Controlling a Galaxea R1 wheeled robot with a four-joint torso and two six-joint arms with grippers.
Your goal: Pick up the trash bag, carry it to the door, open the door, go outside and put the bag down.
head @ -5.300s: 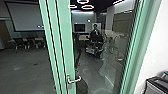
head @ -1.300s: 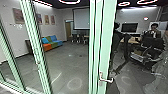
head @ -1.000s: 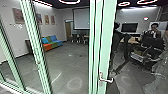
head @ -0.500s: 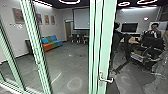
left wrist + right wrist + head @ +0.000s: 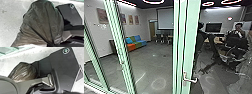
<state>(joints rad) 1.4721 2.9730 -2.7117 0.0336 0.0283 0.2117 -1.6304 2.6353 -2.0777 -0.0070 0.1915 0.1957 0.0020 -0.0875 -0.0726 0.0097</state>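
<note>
Trash bag [image 5: 42, 22] gathered at left gripper [image 5: 53, 44], neck clenched; right gripper's state: cannot tell. Green-framed door [image 5: 192, 47] ahead, person [image 5: 239, 32] beyond.

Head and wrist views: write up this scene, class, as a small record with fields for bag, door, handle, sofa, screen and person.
Bag: dark, thin and creased, its folds drawn together at one end
Door: pale green frame with glass
Handle: metal lever on the green frame
Sofa: blue, green and orange, beyond the glass, near the wall
Screen: large and pale, at the far side of the room
Person: beyond the glass, behind a dark chair
</note>
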